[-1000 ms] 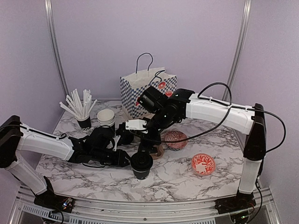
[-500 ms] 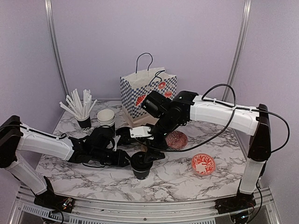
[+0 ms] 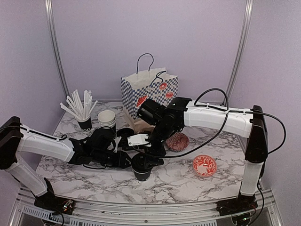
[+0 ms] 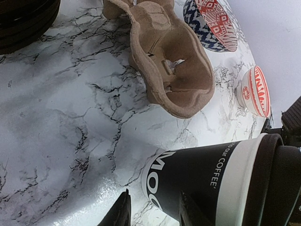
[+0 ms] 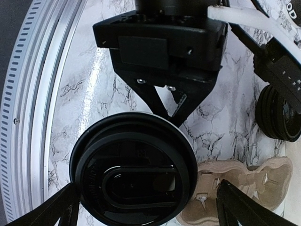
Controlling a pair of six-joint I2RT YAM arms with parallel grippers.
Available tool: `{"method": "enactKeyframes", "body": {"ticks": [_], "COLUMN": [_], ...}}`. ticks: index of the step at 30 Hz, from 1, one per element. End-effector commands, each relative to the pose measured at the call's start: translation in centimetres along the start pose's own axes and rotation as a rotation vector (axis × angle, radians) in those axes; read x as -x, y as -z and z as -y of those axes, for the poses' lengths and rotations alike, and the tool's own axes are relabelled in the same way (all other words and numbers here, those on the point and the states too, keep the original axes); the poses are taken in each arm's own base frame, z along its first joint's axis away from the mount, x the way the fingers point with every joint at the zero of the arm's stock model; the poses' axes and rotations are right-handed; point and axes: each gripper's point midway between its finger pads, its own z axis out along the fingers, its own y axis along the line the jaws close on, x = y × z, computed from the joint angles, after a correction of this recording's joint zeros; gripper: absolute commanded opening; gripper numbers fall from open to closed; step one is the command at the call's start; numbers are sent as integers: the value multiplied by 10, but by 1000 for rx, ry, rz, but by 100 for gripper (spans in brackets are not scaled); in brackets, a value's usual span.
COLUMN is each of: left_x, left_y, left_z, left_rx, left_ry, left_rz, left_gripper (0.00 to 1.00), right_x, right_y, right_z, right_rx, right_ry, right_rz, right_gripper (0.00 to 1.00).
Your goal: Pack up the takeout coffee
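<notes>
- Checked paper bag stands at the back, well behind everything.
- Cardboard carrier lies just beside the cup, on its far side.
- Coffee cup stands upright on the marble table, lid on, its axis vertical.
- Left gripper seems part open at the cup's lower wall, from the side.
- Right gripper hangs straight above, its fingers wide apart, straddling the lid.

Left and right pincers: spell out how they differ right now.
Left pincer is part open at the side of the coffee cup; right pincer stands wide open, holding nothing. Left pincer reaches in low from the side, along the table; right pincer points down from above, fingers either side of the lid. Both are at the same lidded cup.
</notes>
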Motion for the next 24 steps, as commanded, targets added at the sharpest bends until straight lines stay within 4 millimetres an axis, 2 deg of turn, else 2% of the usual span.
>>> {"method": "enactKeyframes", "body": {"ticks": [1,16,24], "left_x": [1,-1,0], "left_y": [-2,-4,-5], "left_z": [1,1,2], "left_rx": [-12,-20,-26], "left_ry": [-16,-13,-8], "left_rz": [0,-3,-3], "left_gripper": [36,36,36], "right_x": [-1,-1,5], "right_y": [-5,-13,-10], "right_z": [-2,-2,-6], "right_rx": [5,34,56], "right_ry": [8,-11,-20], "right_rz": [-21,-33,-3], "right_gripper": [98,80,78]}}
